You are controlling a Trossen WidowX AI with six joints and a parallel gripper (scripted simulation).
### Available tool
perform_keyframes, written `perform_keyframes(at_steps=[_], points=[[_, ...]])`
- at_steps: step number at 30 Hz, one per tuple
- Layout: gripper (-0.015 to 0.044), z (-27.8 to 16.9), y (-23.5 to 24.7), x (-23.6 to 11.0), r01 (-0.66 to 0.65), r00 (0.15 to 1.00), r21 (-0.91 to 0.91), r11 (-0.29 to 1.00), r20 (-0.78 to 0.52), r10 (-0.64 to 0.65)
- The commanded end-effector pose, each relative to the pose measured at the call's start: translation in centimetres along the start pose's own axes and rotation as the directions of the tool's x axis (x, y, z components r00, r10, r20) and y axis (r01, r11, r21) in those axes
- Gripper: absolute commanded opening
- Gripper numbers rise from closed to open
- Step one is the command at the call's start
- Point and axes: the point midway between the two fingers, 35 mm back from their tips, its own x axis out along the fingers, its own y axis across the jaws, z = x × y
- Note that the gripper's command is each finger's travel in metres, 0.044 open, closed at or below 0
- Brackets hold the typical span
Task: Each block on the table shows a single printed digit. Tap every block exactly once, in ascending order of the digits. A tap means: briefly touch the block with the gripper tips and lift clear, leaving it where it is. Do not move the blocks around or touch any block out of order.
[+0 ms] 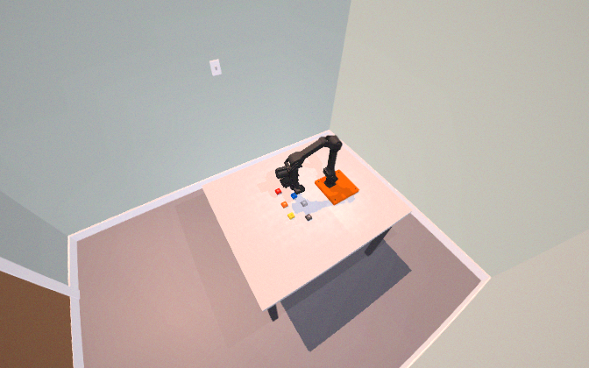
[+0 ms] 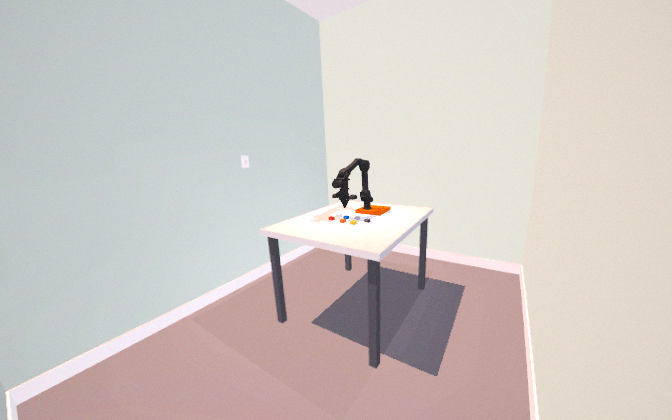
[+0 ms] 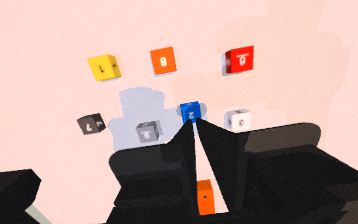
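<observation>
My gripper (image 2: pixel 344 206) (image 3: pixel 193 122) is shut and empty, its tips above the table over the near edge of the blue block (image 1: pixel 294 195) (image 2: pixel 346 217) (image 3: pixel 190 111), which shows 2. In the wrist view, the white block (image 3: pixel 238 120) right of it shows 3. The grey block (image 1: pixel 304 203) (image 3: pixel 148 131) to its left has a barred 6 or 9, unclear which. The dark block (image 1: pixel 308 217) (image 3: pixel 91 124) shows 7. Behind are the yellow block (image 1: pixel 291 215) (image 3: pixel 104 67) with 1, the orange block (image 1: pixel 284 204) (image 3: pixel 163 61) with 8, and the red block (image 1: pixel 278 191) (image 3: pixel 242 60) with a barred 6 or 9.
The arm stands on an orange base plate (image 1: pixel 346 191) (image 2: pixel 381 211), part of which shows between the fingers in the wrist view. The arm hides the white block in the top view. The blocks stand apart in two loose rows on the table (image 1: pixel 272 263).
</observation>
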Motion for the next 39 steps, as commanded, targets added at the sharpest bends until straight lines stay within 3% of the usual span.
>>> perform_keyframes(at_steps=[1,26,31,35,39], points=[[0.0020,-0.7,0.0,4.0,-0.004,1.000,-0.004,1.000,-0.023,0.004],[0.0020,-0.9,0.1,7.2,-0.004,1.000,-0.004,1.000,-0.023,0.004],[0.0020,-0.9,0.1,7.2,-0.004,1.000,-0.004,1.000,-0.023,0.004],[0.0020,-0.8,0.0,4.4,-0.004,1.000,-0.003,1.000,-0.023,0.004],[0.0020,-0.8,0.0,4.2,-0.004,1.000,-0.004,1.000,-0.023,0.004]])
